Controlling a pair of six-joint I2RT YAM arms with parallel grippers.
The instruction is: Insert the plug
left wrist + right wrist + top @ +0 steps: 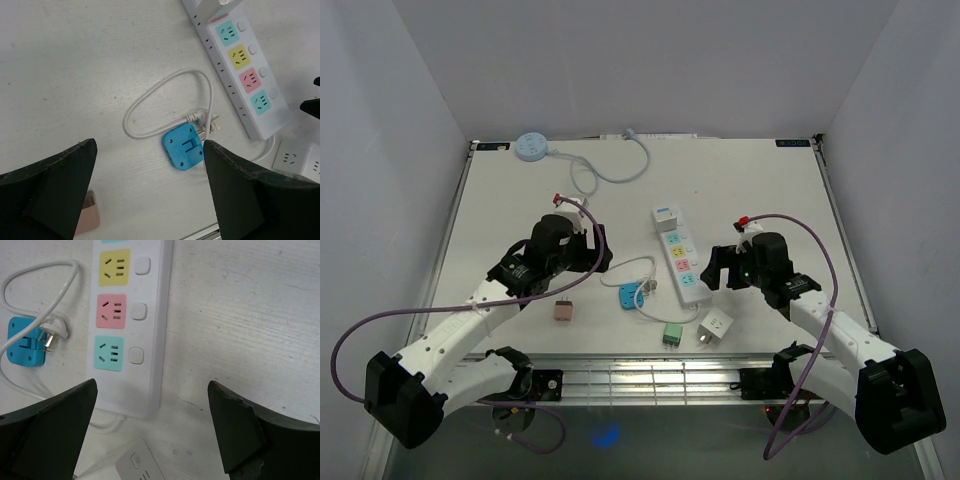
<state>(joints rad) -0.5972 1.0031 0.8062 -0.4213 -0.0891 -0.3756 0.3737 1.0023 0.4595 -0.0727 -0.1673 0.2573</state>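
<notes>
A small white three-pin plug (pixel 209 123) on a thin white looped cable (pixel 150 97) lies unplugged on the table, resting against the far corner of a flat blue square block (pixel 182 147). Just to its right lies a long white plastic power strip (pixel 267 122), flat and face up. Its teal, yellow, pink and teal sockets are all empty.

White table (pixel 520 215), pale grey walls (pixel 620 60)
</notes>
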